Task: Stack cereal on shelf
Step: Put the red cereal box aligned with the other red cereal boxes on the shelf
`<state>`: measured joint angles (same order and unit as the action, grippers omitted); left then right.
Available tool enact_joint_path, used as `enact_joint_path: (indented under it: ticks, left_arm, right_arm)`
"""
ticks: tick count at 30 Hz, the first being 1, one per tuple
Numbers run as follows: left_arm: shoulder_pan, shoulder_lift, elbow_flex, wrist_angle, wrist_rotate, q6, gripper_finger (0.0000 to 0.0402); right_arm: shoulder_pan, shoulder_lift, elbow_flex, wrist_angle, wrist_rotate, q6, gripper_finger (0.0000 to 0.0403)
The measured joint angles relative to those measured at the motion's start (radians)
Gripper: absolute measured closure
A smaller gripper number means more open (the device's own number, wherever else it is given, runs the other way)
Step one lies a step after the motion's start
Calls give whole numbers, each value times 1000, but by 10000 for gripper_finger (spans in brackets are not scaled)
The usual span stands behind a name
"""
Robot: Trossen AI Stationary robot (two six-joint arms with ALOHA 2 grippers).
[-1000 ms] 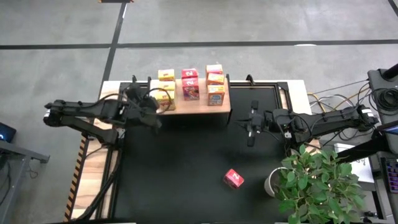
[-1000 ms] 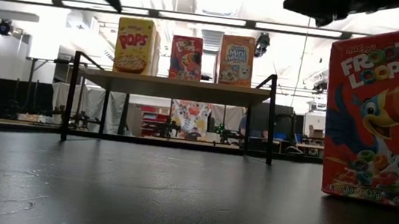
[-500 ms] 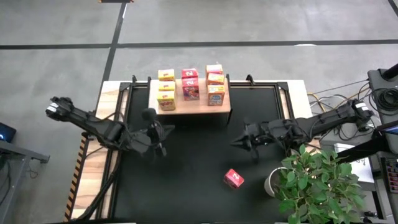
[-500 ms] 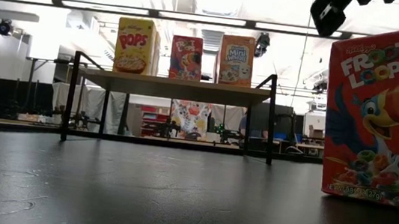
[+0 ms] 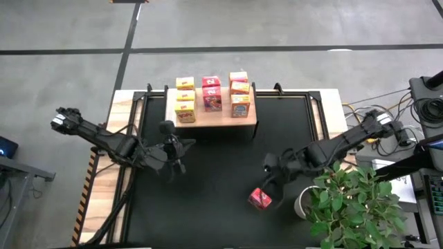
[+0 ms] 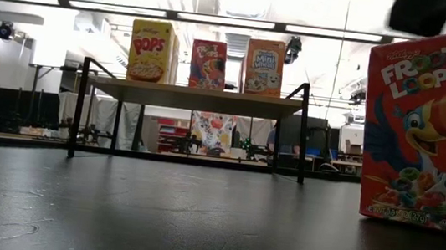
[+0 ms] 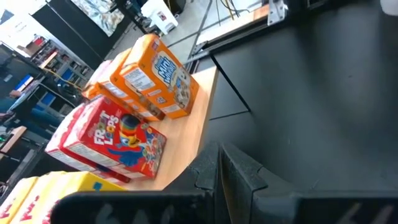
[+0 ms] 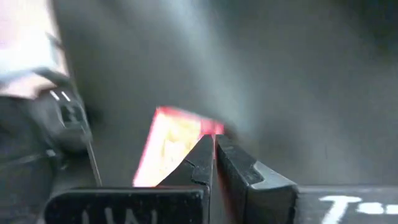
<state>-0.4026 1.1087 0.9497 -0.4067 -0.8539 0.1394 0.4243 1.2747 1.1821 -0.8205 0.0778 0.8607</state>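
Note:
The shelf (image 5: 211, 114) is a light wooden board on black legs at the mat's far side. It carries several cereal boxes in three rows: yellow (image 5: 185, 100), pink-red (image 5: 212, 93) and orange (image 5: 239, 93). The left wrist view shows the orange (image 7: 158, 78) and pink-red (image 7: 112, 143) boxes standing on the wood. One more pink-red box (image 5: 260, 198) stands alone on the mat near the near edge and looms large in the low view (image 6: 428, 132). My right gripper (image 5: 268, 173) is shut and hovers just beyond that box (image 8: 168, 149). My left gripper (image 5: 173, 158) is shut, over the mat near the shelf's left end.
A large black mat (image 5: 208, 207) covers the table inside a black frame (image 5: 315, 104). A potted plant (image 5: 353, 204) stands at the near right corner, close to the lone box and my right arm. Cables and gear lie past the right edge.
My left gripper drew back from the yellow boxes at the shelf's left end toward the near edge, then held still over the mat. My right gripper travelled from the mat's middle right toward the near edge and came up to the lone pink-red box.

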Motion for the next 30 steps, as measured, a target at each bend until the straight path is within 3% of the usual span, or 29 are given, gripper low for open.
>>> enact_joint_path:
  ticks: [5,12,24,30]
  left_arm:
    - [0,0,14,0,0,2,401]
    - [0,0,14,0,0,28,401]
    - [0,0,14,3,0,54,401]
    - [0,0,14,-4,0,43,401]
  right_arm:
    - [70,121,184,-243,1,164,394]
    - [92,256,342,-288,-2,245,368]
    - [91,405,414,-375,-3,199,175]
    - [91,431,414,-381,-7,176,109]
